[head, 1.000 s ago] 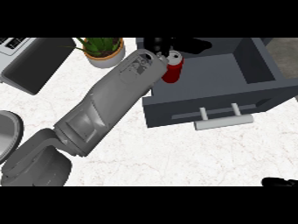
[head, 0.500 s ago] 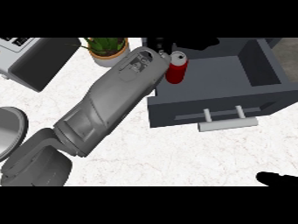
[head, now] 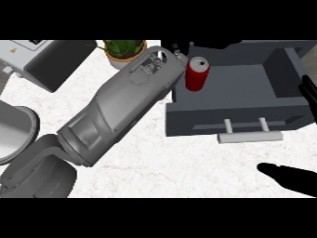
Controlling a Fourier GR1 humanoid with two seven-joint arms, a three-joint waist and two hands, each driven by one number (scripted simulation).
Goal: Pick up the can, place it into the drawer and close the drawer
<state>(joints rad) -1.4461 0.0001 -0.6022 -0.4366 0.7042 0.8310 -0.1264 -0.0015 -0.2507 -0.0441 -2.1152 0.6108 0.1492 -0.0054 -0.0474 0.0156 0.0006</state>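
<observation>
Since before, your right hand [head: 301, 179] has risen at near right, fingers straight; left hand's fingers seem hidden, but the can [head: 196, 74] already stands in the drawer [head: 236, 90], so draw that hand away.

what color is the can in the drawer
Red, with a silver top; the can shows in the head view.

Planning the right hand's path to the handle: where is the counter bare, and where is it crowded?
Bare counter lies below the drawer and its handle, between the left forearm and right hand. Crowded at the top: plant, can.
</observation>
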